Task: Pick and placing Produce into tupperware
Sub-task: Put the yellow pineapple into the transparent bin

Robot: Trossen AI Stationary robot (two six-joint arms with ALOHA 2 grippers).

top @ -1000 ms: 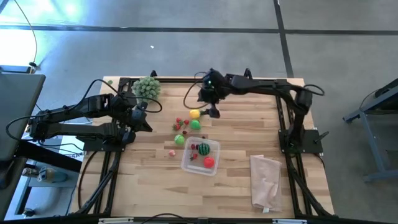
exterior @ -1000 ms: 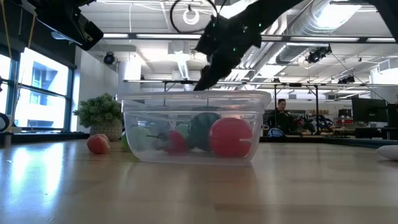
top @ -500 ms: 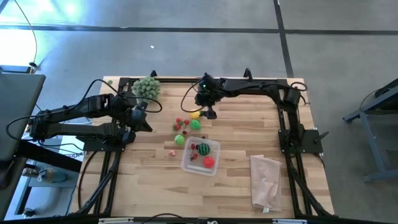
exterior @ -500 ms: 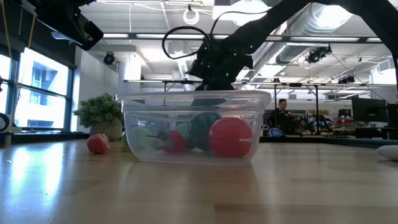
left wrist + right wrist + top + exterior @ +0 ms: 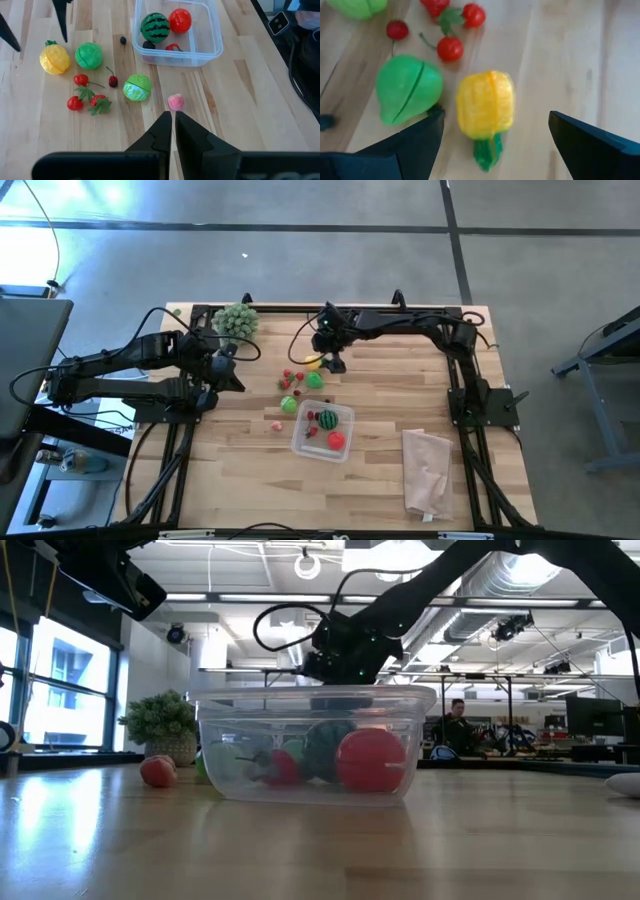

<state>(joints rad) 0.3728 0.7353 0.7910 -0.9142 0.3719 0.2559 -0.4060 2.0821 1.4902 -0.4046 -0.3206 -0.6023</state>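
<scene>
- Yellow toy fruit [image 5: 485, 104] with a green stem is the piece in hand: the right gripper [image 5: 327, 356] hangs right over it at the far middle of the table [image 5: 400, 395], fingers wide apart with the fruit between them in the right wrist view, nothing held.
- To do it well: drop straight down so both fingers [image 5: 395, 150] straddle the yellow body, not the stem; the green pear-like piece [image 5: 407, 89] sits just beside it, so one finger must slip into the narrow gap without knocking it.
- Close gently; judging by the shiny rounded plastic it may squirt out, so grip across the widest part.
- Then lift clear and carry toward the near side to the tupperware [image 5: 322, 432], releasing low over a free spot.
- Left gripper [image 5: 172, 120] waits over the left side of the table, fingers together, empty.
- Tupperware: clear, squarish, rounded corners, near the table's middle; already holds the striped watermelon ball [image 5: 154, 27], a red ball [image 5: 180, 20], a small dark berry and a smaller red piece.
- Produce still loose on the table, far-left of the tupperware: yellow fruit, green pear-like piece, a light green cabbage-like ball [image 5: 137, 87], cherries and small red pieces with leaves [image 5: 89, 99], a pink piece [image 5: 175, 102], a dark berry [image 5: 122, 40].
</scene>
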